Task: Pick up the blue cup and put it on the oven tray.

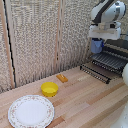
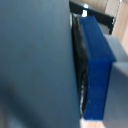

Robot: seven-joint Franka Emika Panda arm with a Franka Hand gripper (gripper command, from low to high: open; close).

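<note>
Blue cup [image 1: 96, 46] hangs clamped in the gripper [image 1: 98, 44], lifted off the wooden table [image 1: 85, 97] and held just above the oven tray [image 1: 107, 62]. Pickup looks done; lowering it onto the bars and letting go is left.

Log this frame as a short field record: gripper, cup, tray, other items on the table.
gripper: raised over the oven tray, shut on the blue cup
blue cup: held in the air, not yet resting on the rack
oven tray: wire rack, bare, at the exterior view's right
yellow bowl: on the table, next to the white plate
orange block: on the table behind the bowl
</note>
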